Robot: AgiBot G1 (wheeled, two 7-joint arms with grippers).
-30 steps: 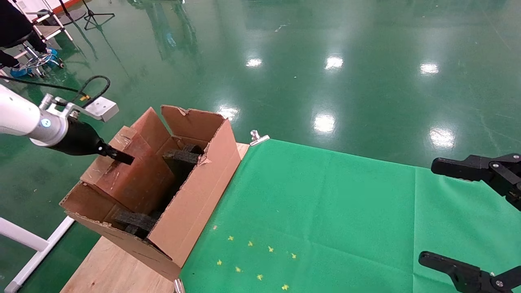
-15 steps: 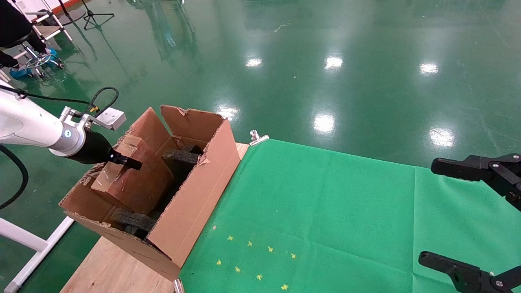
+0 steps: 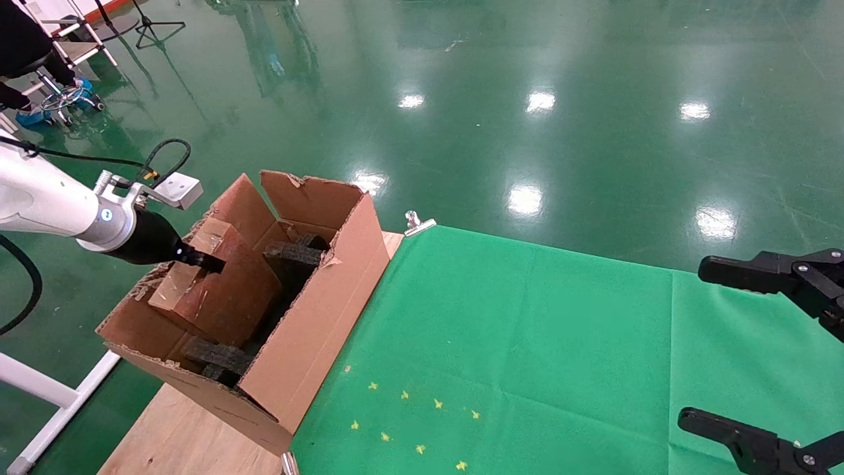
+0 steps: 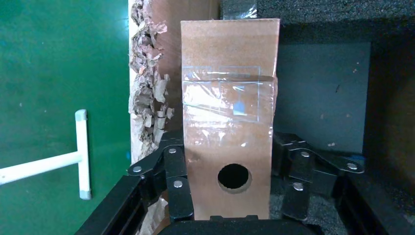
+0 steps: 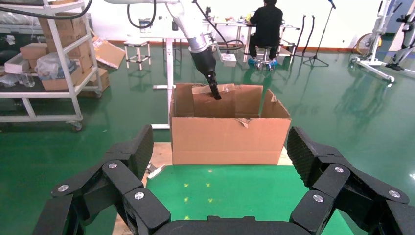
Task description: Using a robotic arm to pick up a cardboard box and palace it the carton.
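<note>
My left robotic arm (image 3: 59,201) reaches over the carton's (image 3: 316,330) far side. Its gripper (image 3: 198,260) is opening around the cardboard box (image 3: 217,293), which sits tilted and low inside the carton. In the left wrist view the taped cardboard box (image 4: 227,107), with its round hole, stands between the black fingers (image 4: 175,171), beside the carton's ragged wall (image 4: 147,93). Dark grey foam pieces (image 3: 293,254) lie in the carton. My right gripper (image 3: 732,349) is open and empty over the green cloth, far right. The right wrist view shows its gripper (image 5: 218,161) open, facing the carton (image 5: 227,137).
A green cloth (image 3: 527,343) covers the wooden table (image 3: 178,435), held by a metal clip (image 3: 417,224). A white frame (image 3: 39,389) stands on the floor left of the table. Shelves (image 5: 49,58) and a seated person (image 5: 268,24) are far behind.
My left gripper has come down and forward, lowering the cardboard box into the carton; over the last half second it barely shifted. The right gripper has not moved.
</note>
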